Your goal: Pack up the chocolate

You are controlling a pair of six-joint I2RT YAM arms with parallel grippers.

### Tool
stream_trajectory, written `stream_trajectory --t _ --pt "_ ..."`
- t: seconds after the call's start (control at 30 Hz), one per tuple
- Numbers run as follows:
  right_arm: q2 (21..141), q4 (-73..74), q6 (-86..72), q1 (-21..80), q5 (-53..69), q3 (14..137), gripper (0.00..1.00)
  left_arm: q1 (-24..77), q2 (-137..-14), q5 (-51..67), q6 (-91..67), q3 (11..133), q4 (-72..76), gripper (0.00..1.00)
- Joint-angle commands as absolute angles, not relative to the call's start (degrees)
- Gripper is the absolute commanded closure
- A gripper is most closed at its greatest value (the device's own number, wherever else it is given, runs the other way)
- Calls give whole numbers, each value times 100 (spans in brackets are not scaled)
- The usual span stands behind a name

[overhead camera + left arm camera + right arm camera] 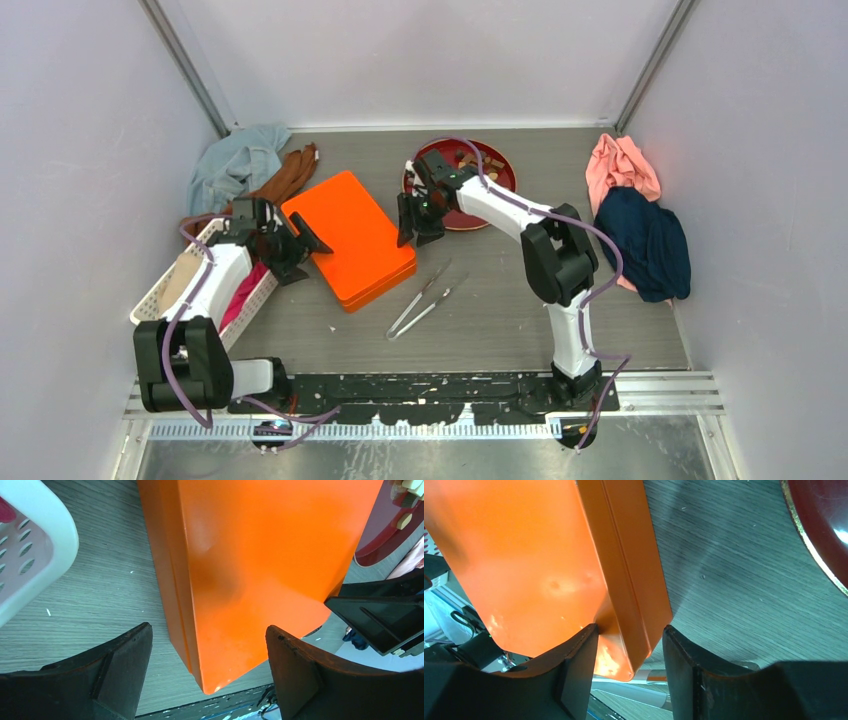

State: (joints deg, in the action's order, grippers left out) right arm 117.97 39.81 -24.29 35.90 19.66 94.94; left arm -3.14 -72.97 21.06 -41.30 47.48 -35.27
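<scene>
Black moulded fingers [120,670] of the left gripper [208,630] fill the foreground of the left wrist view, spread wide astride one rounded corner of a smooth, glossy orange tin [250,570]. Right gripper [630,629], in its own view, is set narrow about another corner of the same tin, with the lid seam between the jaws; whether the pads press on it cannot be told. Seen from above, the tin is a flat rounded rectangle, its long axis running from far left to near right across the grey wood-grain table [500,330]. Chocolate [470,160] lies heaped on a round lacquer-red plate [500,180] at the back, just right of the tin and partly under the right arm. The pieces are too small to show any heading. The left wrist view resolves them as cream and tan blocks. The overhead and right wrist views show the steel tweezers [425,300], lying near the tin's near end. A perforated white plastic basket [160,300] stands to the left.
</scene>
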Motion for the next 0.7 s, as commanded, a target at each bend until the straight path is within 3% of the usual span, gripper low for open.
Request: stream_trajectory --t 0.0,0.13,0.67 --pt "11502 3876 -2380 3636 1984 9383 47 -352 -7287 2257 -4017 4708 -3262 18" --pt "11499 3876 -2368 3660 2012 9316 52 -359 -7286 2276 -4017 4670 -3237 19" --pt "11123 3883 -2321 3677 1922 8750 54 -358 -7256 2319 -3964 4623 -3268 19"
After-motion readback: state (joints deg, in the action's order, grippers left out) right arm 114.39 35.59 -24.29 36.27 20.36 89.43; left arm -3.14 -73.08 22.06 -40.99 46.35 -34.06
